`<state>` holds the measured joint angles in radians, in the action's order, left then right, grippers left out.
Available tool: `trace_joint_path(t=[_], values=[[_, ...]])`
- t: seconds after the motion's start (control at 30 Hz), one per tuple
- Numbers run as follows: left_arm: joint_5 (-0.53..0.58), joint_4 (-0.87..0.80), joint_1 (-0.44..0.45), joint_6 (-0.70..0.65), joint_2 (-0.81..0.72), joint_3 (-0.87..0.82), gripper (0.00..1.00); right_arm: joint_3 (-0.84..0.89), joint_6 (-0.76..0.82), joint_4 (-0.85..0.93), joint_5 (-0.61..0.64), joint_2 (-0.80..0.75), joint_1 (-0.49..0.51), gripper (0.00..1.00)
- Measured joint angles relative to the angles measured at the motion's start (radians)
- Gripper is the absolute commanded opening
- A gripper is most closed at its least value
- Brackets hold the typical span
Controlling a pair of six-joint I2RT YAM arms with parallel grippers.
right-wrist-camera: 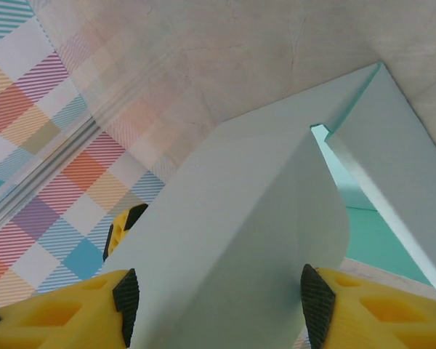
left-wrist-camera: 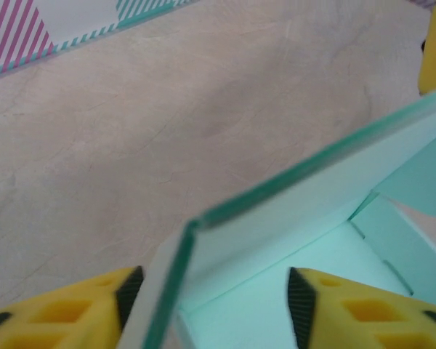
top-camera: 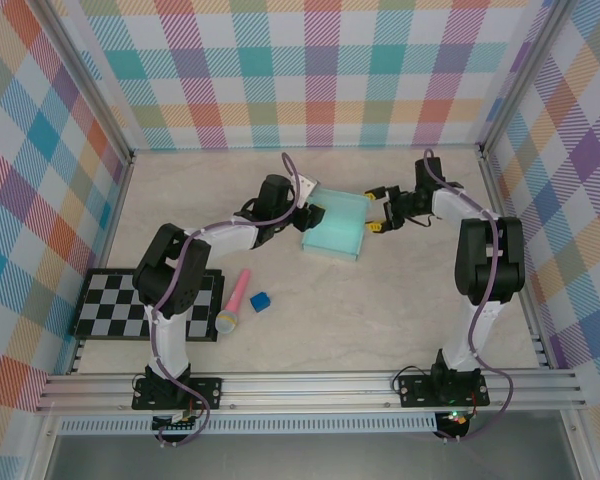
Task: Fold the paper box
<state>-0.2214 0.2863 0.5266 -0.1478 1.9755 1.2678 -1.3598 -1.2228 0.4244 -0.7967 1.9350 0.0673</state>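
The paper box [top-camera: 335, 228], pale mint card with its walls partly raised, lies at the back middle of the table between both arms. My left gripper [top-camera: 306, 214] is at its left edge. In the left wrist view the left gripper [left-wrist-camera: 214, 291] is open, with a raised wall corner of the box [left-wrist-camera: 291, 218] standing between the jaws, close to the left pad [left-wrist-camera: 128, 294]. My right gripper [top-camera: 378, 218] is at the box's right edge. In the right wrist view the right gripper [right-wrist-camera: 218, 298] stands open around two folded-up flaps [right-wrist-camera: 247, 240] that span the gap between its pads.
A pink microphone [top-camera: 234, 300] and a small dark blue cube [top-camera: 260, 300] lie near the left arm. A checkerboard [top-camera: 110, 305] sits at the left front. Plaid walls [top-camera: 310, 70] close in the back and sides.
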Motion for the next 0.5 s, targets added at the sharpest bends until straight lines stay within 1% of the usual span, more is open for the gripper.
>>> trace_joint_path(t=[0.13,0.23,0.4,0.43,0.5], values=[[-0.024,0.027,-0.013,0.098,-0.01,-0.033,0.67,0.014,0.0,-0.013,0.007,0.0,0.003,0.59],[-0.043,0.053,-0.027,0.188,-0.046,-0.085,0.72,0.023,-0.002,-0.02,0.014,0.0,0.006,0.59],[-0.071,0.082,-0.056,0.329,-0.152,-0.17,0.85,0.037,-0.023,-0.041,0.022,0.0,0.015,0.59],[-0.073,0.081,-0.063,0.354,-0.177,-0.181,0.87,0.039,-0.025,-0.042,0.022,0.0,0.018,0.59],[-0.074,0.079,-0.087,0.419,-0.228,-0.193,0.86,0.042,-0.031,-0.045,0.026,0.0,0.02,0.58]])
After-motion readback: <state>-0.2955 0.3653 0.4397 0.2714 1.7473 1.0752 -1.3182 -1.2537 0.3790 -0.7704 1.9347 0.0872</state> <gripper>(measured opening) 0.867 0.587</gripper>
